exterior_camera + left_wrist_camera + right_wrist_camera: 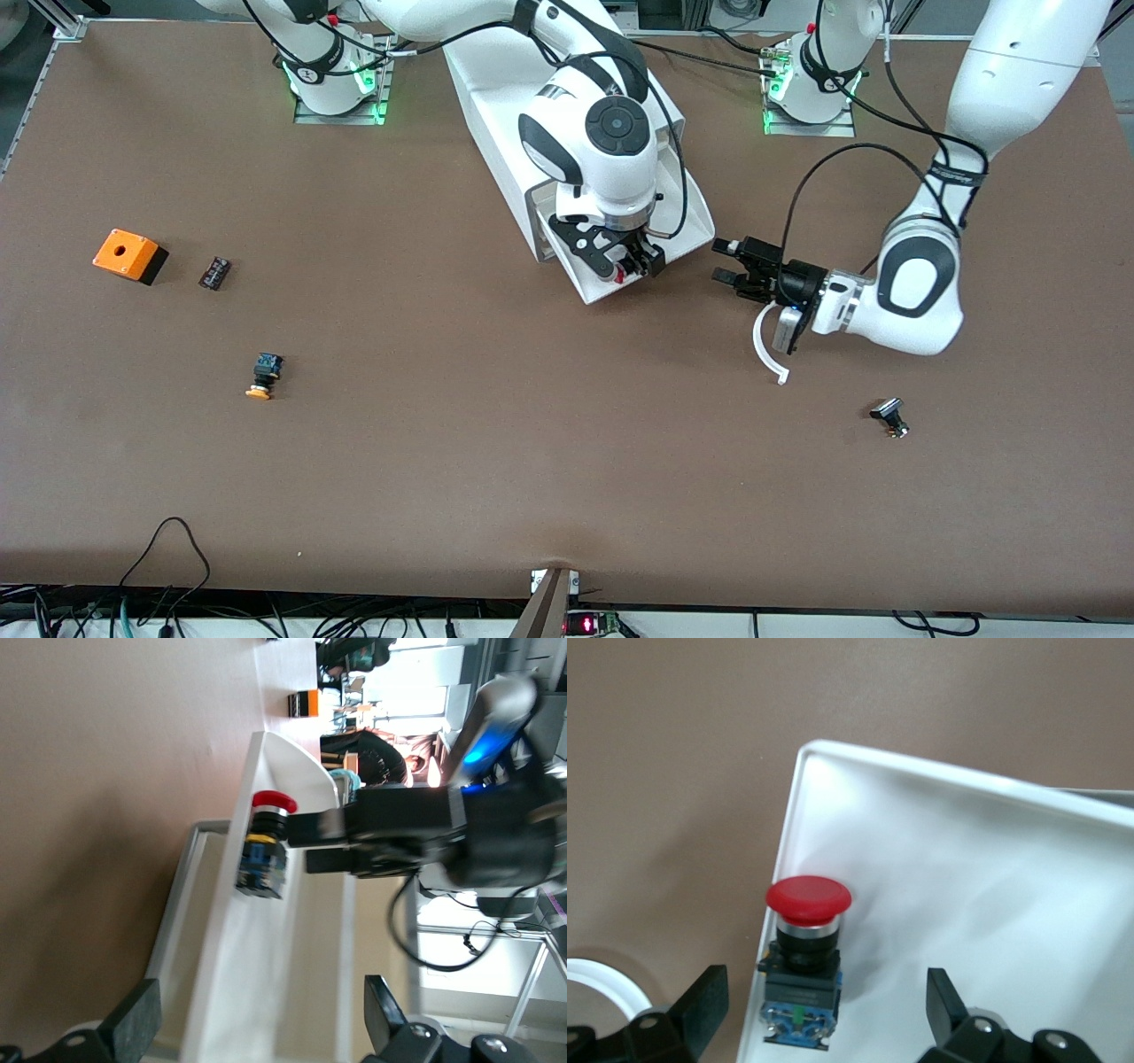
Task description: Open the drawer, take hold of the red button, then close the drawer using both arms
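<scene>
Nearest the front camera lie a small black part (889, 417) toward the left arm's end and a yellow-headed button (262, 376) toward the right arm's end; farther back sit a black block (214, 272) and an orange box (129, 255); the left gripper (728, 261) hangs beside the pulled-out drawer (689, 232), fingers apart and empty; the right gripper (627, 266) hovers over the drawer, fingers (700, 1001) spread around the red button (803, 967), which lies in the tray against its rim.
</scene>
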`<state>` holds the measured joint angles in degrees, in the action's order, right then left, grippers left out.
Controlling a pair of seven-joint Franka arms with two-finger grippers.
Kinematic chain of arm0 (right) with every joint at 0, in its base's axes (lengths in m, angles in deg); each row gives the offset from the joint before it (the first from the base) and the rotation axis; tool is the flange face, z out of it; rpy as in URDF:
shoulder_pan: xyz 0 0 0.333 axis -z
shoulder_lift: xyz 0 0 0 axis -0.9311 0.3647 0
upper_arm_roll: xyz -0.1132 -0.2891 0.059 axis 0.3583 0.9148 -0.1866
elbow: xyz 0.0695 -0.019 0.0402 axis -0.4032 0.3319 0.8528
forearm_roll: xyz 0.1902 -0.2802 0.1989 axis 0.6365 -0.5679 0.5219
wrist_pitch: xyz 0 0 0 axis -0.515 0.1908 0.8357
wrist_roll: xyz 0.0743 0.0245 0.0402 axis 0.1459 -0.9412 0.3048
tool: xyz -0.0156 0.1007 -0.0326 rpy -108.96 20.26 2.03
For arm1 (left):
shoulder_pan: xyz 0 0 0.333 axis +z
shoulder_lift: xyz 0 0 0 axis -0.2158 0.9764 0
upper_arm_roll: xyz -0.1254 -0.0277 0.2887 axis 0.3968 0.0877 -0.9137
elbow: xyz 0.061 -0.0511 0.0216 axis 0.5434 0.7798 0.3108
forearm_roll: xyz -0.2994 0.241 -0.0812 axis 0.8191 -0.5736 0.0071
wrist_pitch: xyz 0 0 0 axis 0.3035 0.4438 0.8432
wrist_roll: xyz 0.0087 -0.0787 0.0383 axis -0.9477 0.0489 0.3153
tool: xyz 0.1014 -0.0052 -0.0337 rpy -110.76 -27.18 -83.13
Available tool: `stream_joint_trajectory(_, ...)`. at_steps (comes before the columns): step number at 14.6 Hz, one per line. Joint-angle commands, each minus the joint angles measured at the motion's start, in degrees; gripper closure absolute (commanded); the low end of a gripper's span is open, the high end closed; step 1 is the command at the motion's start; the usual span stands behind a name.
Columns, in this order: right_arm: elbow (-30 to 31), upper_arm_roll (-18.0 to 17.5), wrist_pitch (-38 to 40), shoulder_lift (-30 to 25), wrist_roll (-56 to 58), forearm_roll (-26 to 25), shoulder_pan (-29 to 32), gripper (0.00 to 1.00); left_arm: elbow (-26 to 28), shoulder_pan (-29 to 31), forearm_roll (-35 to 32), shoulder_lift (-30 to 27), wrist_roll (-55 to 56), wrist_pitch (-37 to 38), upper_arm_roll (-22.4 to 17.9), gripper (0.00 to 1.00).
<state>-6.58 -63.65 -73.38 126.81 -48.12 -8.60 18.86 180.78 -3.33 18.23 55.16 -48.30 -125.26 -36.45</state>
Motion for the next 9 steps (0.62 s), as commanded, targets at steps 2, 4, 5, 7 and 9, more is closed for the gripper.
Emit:
stream_joint_trajectory(2,-2.18,0.60,0.00,1.65,-1.39,-0.98,-0.79,0.01,-10.15,1.51,-10.02,-1.83,14.56,7.71,0.18,0.00)
stream_joint_trajectory(4,-2.27,0.52,-0.88,2.00,-2.00,-0.98,-0.79,0.10,-16.13,1.51,-15.47,-1.83,21.32,11.14,0.18,0.00)
stream_joint_trajectory(5,-2.27,0.52,-0.80,2.00,-1.92,-0.90,-0.79,0.19,-18.94,1.51,-18.11,-1.83,24.66,12.63,0.18,0.00)
stream_joint_trajectory(7,-2.36,0.52,-0.88,1.92,-1.74,-0.90,-0.79,0.50,-23.95,1.33,-23.55,-1.83,30.73,15.10,0.53,0.00)
stream_joint_trajectory(9,-2.36,0.60,-0.88,1.83,-1.48,-1.07,-0.79,0.91,-27.74,0.81,-28.22,-1.83,34.96,16.51,1.06,0.00)
